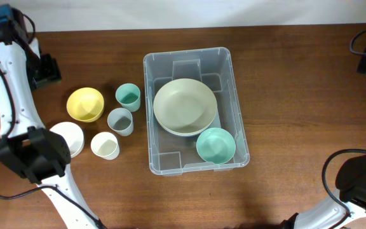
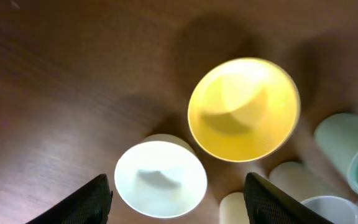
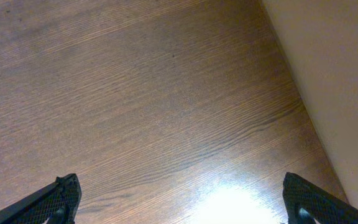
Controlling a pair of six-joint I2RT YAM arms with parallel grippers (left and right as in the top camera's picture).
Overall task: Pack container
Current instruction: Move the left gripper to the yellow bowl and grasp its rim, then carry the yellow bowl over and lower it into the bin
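- The container stands on the desk just right of centre, its long sides running far to near. Only the overhead view shows it.
- Inside it lie stacked pale green plates, filling the middle. A teal bowl sits in its near right corner, touching the plates' edge.
- Left of the container stand three cups: a teal cup farthest, a grey cup just nearer, and a white cup nearest.
- Further left are a yellow bowl and a white bowl. From overhead the left arm partly hides the white bowl.
- The left wrist view shows both bowls whole, though blurred, with the cups crowded at its right edge.
- The left gripper hangs above the desk by the yellow bowl's far left edge, its jaws spread wide and apart from the bowl.
- The right gripper has its jaws spread wide over bare desk beside the desk's edge. The overhead view shows only that arm's dark bulk at the near right corner and part of its gripper at the right edge.
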